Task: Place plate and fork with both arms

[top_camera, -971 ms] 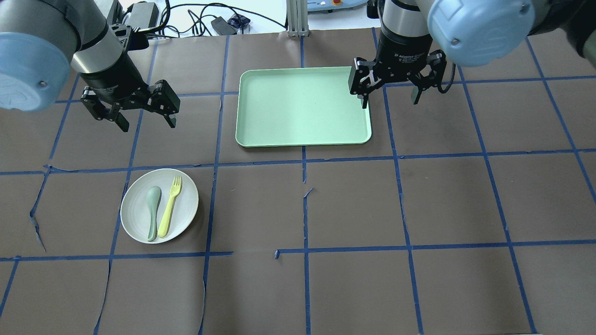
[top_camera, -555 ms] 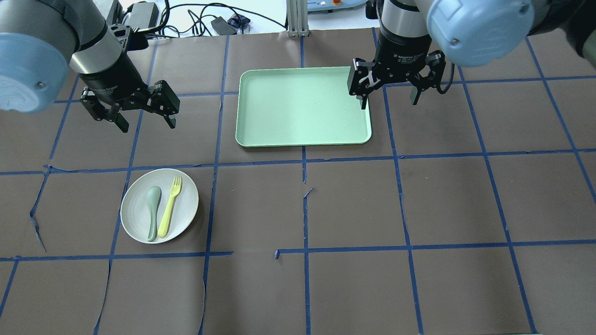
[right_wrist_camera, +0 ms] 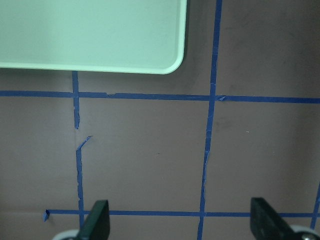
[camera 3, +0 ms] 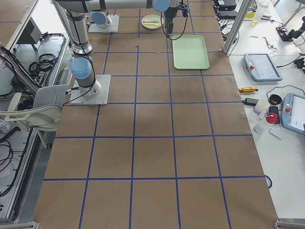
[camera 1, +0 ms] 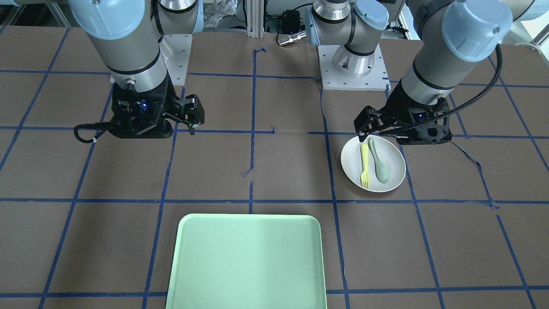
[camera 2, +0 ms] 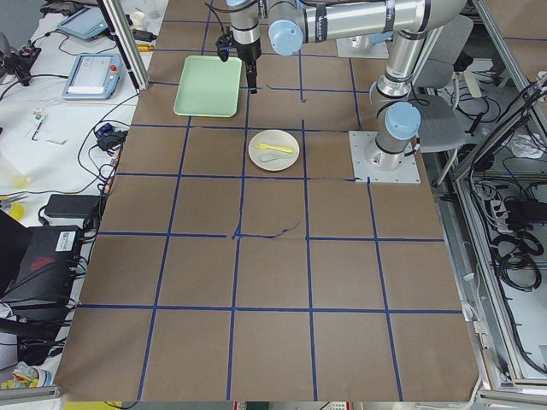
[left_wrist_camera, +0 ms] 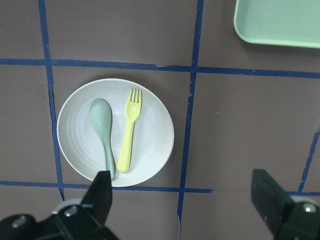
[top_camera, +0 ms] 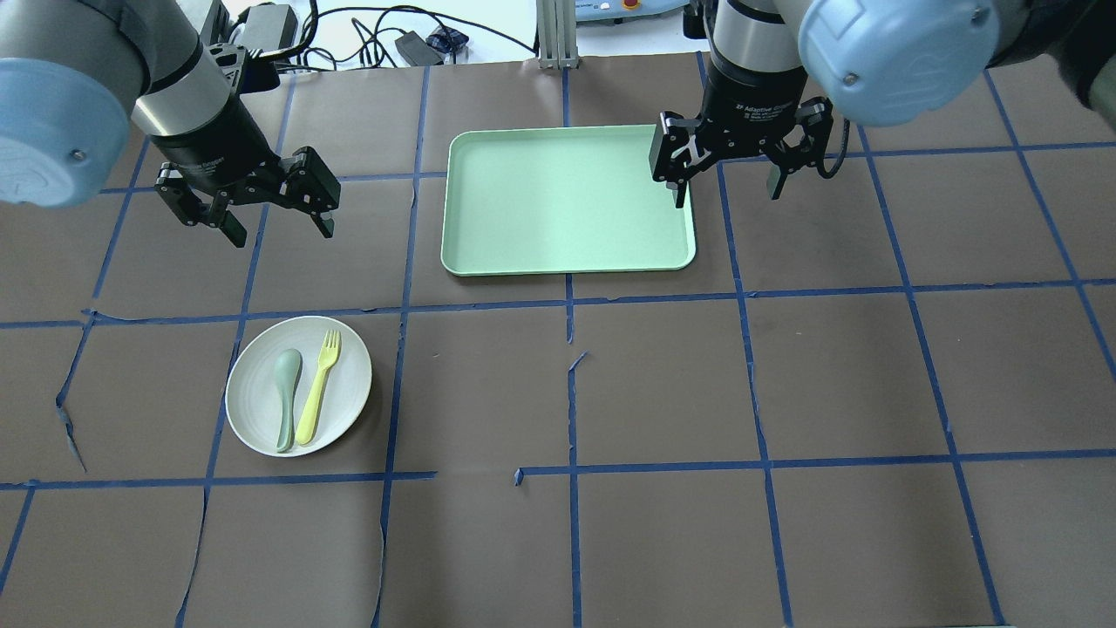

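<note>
The plate (top_camera: 349, 384) sits flat on the table (top_camera: 785, 392) on the robot's left side, nearer the robot than the mint-green tray (top_camera: 567, 201) and well apart from it. The fork (top_camera: 317, 390) lies on the plate right of its middle, tines pointing away from the robot. A grey-green spoon (top_camera: 288, 368) lies just beside the fork on its left, bowl end also away from the robot (the two run almost parallel, with a thin strip of plate showing between them). Blue tape lines (top_camera: 571, 301) mark the brown table into squares, and one of them passes under the plate's left edge. The left end effector (top_camera: 280, 234) hangs in the air with its fingers spread wide and nothing between them. Its wrist camera looks straight down on the plate, fork and spoon, the two black fingers (left_wrist_camera: 102, 195) framing the bottom of that picture. The right end effector (top_camera: 727, 197) is likewise spread wide and empty, held up beside the tray's right edge. From overhead one of its fingers overlaps the tray's rim, though its wrist view suggests it is over bare table beside the tray's corner, and I can't be sure which.
</note>
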Tool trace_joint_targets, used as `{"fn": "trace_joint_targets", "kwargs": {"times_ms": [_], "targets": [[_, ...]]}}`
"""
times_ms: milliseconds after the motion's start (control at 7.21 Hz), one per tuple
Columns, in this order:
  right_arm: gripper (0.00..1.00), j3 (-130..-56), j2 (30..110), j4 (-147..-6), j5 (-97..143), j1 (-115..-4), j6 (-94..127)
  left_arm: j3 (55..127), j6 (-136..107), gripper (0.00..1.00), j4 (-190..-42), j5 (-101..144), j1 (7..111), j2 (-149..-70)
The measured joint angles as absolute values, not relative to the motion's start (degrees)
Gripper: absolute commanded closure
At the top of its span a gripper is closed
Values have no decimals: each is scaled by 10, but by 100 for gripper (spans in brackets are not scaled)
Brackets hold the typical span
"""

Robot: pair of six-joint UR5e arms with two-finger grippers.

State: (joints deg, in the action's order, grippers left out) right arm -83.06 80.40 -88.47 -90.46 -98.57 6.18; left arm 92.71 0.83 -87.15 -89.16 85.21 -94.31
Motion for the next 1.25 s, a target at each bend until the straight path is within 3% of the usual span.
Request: {"fn": "trace_joint_targets", "kwargs": {"times_ms": [1248], "targets": [[0, -835, 803, -887, -890, -985, 66, 929, -15, 0, -849, -891, 868, -945]]}}
